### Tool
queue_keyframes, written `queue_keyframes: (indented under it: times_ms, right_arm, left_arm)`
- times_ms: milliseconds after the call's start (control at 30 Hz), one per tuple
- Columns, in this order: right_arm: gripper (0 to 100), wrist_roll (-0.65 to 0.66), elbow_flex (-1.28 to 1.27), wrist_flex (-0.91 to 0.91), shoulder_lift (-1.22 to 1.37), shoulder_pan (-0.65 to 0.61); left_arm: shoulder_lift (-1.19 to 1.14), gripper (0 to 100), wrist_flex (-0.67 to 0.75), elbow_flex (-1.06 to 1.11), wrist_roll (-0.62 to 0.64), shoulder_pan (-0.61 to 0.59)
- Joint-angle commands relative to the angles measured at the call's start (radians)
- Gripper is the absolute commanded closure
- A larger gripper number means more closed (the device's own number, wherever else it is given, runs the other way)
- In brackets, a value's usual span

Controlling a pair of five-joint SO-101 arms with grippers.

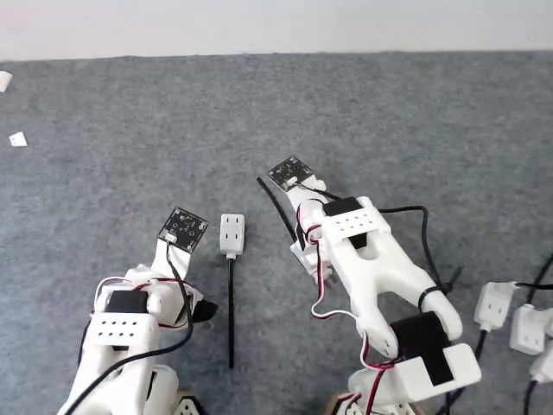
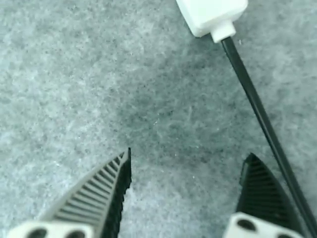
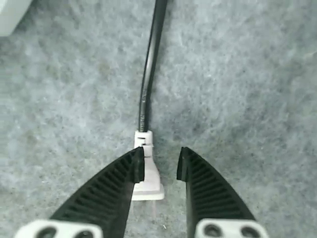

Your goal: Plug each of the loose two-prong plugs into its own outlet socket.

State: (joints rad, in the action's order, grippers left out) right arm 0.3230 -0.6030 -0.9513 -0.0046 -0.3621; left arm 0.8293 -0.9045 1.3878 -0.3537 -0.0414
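On grey mat (image 3: pixel 247 74) | white plug (image 3: pixel 148 186), black cord (image 3: pixel 150 74) | left fingers (image 2: pixel 99 198) apart | right fingers (image 3: pixel 208 193) apart

The outlet socket (image 1: pixel 232 233) lies centrally, its cord (image 1: pixel 232 311) running toward 6 o'clock; the plug (image 3: pixel 147 179) lies at its 3 o'clock, other sockets (image 1: pixel 495 304) at 4 o'clock.

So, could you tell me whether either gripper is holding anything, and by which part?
Nothing is held. The right gripper is part open above the plug, not clamped; the left gripper is open over carpet.
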Motion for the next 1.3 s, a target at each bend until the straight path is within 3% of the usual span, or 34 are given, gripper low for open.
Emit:
queue_keyframes:
  times_ms: [0, 200, 333, 933, 1100, 1267]
  right_arm:
    - [88.0, 0.011, 0.041, 0.012, -0.016, -0.035]
    - [88.0, 0.012, 0.037, 0.013, -0.010, -0.030]
    - [88.1, 0.081, 0.051, 0.007, 0.048, -0.031]
    - [88.3, 0.086, 0.192, -0.067, 0.162, -0.038]
    - [99.1, 0.087, 0.187, -0.084, 0.162, -0.036]
    - [96.2, 0.126, 0.184, -0.148, 0.165, -0.033]
  left_arm:
    - [-0.006, 67, 0.026, -0.056, 0.000, -0.008]
    - [-0.006, 67, 0.026, -0.056, 0.000, -0.008]
    - [-0.006, 67, 0.026, -0.056, 0.000, -0.008]
    - [-0.005, 67, 0.026, -0.056, 0.000, -0.008]
    - [-0.003, 67, 0.026, -0.056, 0.000, -0.008]
    - [-0.003, 67, 0.026, -0.056, 0.000, -0.008]
